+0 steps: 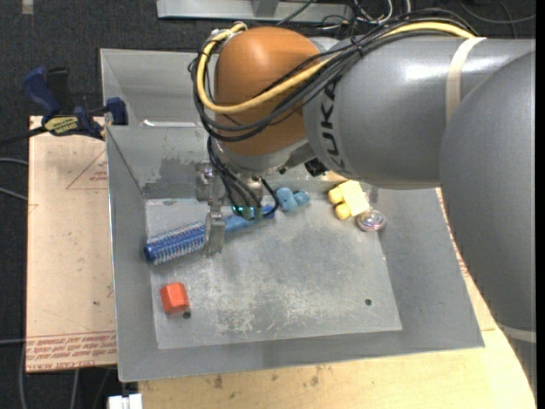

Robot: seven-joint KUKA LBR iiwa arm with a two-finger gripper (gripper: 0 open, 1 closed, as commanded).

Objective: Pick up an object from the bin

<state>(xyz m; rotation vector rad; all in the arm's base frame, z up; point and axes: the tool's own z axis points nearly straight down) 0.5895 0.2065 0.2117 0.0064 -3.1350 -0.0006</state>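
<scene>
The pincer (216,227) sits low at the middle of the blue brush (177,243), touching it or nearly so (spread or pressed together, I cannot tell). Below the brush lies a red block (174,296). Right of the brush, beyond the pincer, lie a pale blue piece (294,199), a yellow block (347,198) and a small disc (370,221).

The camera looks down on the bin (289,290) from above, somewhat sideways, fairly near; the arm (426,100) enters at right
</scene>
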